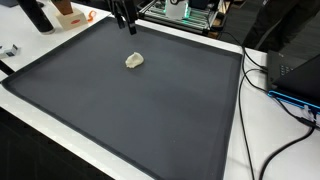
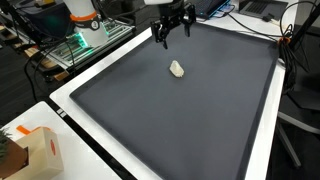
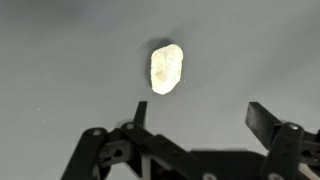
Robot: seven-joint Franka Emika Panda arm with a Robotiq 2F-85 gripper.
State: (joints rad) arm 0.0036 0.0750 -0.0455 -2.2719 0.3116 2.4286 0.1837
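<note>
Ahead of the spread tool [image 3: 198,110], the pale lump [image 3: 166,68] lies lengthwise, pointing away.

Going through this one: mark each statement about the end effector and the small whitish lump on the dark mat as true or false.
1. The end effector stands open and empty. True.
2. The whitish lump is clamped between the fingers. False: it lies free, apart from them, with the end effector hanging above it.
3. The lump lies on the dark mat. True.
4. Three such lumps lie on the mat. False: both exterior views show only one.
</note>
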